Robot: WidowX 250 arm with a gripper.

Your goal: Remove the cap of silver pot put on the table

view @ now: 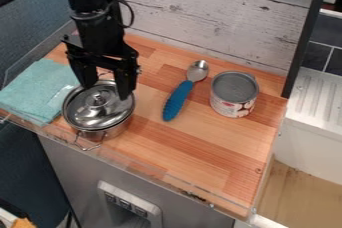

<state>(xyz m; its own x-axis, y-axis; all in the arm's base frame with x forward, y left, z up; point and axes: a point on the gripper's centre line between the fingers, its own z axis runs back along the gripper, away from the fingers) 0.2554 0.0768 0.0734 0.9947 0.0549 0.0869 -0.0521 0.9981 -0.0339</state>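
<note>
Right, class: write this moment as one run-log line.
end effector: open, over lid | lid: on pot | spoon: between pot and can | cloth: beside pot | removal: not yet done

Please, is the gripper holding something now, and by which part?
Nothing is held: the open gripper hangs over the silver lid, which sits on the pot.

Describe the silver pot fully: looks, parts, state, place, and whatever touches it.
The silver pot is round, shiny and metal-looking, with a wire loop handle toward the front edge and part of another behind. Its lid is on, a small knob at its centre. It stands upright on the left part of the wooden counter, just right of the teal cloth. The open claw hangs over the lid; whether they touch is unclear.
</note>
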